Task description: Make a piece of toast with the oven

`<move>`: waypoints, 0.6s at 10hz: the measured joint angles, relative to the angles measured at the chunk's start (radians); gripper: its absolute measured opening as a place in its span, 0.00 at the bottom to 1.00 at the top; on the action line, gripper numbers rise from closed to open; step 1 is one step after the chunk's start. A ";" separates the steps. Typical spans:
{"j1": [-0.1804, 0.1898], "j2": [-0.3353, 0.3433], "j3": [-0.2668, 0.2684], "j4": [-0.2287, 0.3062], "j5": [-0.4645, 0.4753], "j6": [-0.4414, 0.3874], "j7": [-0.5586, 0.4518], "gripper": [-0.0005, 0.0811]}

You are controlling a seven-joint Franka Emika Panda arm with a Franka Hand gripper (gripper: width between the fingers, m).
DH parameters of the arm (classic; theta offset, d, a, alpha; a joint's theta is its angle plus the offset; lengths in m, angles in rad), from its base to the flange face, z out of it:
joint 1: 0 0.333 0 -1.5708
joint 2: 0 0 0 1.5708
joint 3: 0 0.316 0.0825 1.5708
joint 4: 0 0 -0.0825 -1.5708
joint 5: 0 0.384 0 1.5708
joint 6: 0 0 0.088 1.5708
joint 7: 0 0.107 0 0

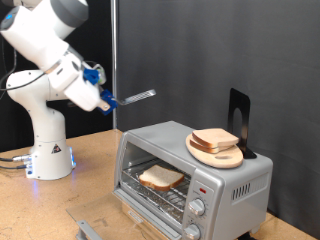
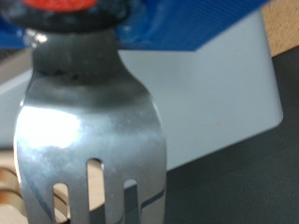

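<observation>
You have the oven [image 1: 190, 175] with its door dropped open and a piece of toast [image 1: 160, 178] lying on the rack inside, more slices stacked on the wooden plate [image 1: 217, 154] on top, while the gripper [image 1: 104, 99], raised behind, pinches a fork [image 1: 135, 97], presumably for handling bread.

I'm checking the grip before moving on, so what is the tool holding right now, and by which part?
The tool holds a metal fork by its handle end, tines pointing away towards the exterior view's right, above the oven.
</observation>
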State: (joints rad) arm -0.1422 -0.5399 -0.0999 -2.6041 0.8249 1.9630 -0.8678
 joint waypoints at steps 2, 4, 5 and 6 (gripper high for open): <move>0.032 -0.019 0.074 -0.020 0.065 0.077 0.024 0.45; 0.059 -0.022 0.147 -0.027 0.107 0.144 0.052 0.45; 0.073 -0.021 0.186 -0.028 0.120 0.171 0.074 0.45; 0.084 -0.018 0.224 -0.029 0.132 0.199 0.096 0.45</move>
State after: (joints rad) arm -0.0581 -0.5581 0.1243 -2.6330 0.9569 2.1624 -0.7720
